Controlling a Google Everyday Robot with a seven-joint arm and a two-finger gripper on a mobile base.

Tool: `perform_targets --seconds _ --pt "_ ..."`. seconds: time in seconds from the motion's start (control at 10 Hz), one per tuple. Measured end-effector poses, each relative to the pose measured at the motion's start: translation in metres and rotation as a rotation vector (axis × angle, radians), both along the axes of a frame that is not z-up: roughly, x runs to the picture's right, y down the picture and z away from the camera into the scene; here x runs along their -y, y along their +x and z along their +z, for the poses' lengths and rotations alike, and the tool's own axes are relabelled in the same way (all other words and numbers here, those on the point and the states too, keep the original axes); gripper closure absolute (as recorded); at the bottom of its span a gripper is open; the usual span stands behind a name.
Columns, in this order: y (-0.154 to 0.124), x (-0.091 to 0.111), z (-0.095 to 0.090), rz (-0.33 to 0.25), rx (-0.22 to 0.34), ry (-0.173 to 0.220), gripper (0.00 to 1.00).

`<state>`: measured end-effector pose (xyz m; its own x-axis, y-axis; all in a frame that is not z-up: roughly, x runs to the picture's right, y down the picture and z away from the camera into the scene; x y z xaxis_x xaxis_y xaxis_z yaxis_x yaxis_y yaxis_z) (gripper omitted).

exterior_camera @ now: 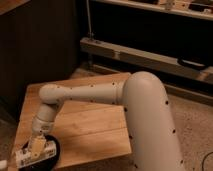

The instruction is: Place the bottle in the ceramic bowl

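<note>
While a wooden table [90, 125] is being lit warmly before dark shelving [150, 30], the gripper [34, 152] is being held over the ceramic bowl [50, 155], its empty jaws opening.

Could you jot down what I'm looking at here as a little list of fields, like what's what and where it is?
Arm: white, reaching down to the table's near left corner
Gripper: low over the bowl, at the arm's end
Ceramic bowl: black, on the table's near left corner, partly hidden by the gripper
Bottle: not clearly visible
Table: light wood planks
Background: dark wall panel, metal shelving behind
</note>
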<state>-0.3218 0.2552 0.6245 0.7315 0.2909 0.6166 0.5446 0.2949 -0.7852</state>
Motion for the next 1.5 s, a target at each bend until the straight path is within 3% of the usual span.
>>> perform_targets --seconds 0.4,0.5,0.7,1.2,1.5 --pt "0.011 -0.003 0.007 0.063 -0.058 -0.030 0.26" --pt "0.013 -0.005 0.007 0.079 -0.072 -0.041 0.21" --pt "0.017 -0.009 0.008 0.100 -0.152 -0.070 0.20" --pt "0.024 -0.014 0.009 0.164 -0.279 -0.126 0.20" --pt "0.028 -0.016 0.009 0.204 -0.304 -0.146 0.20"
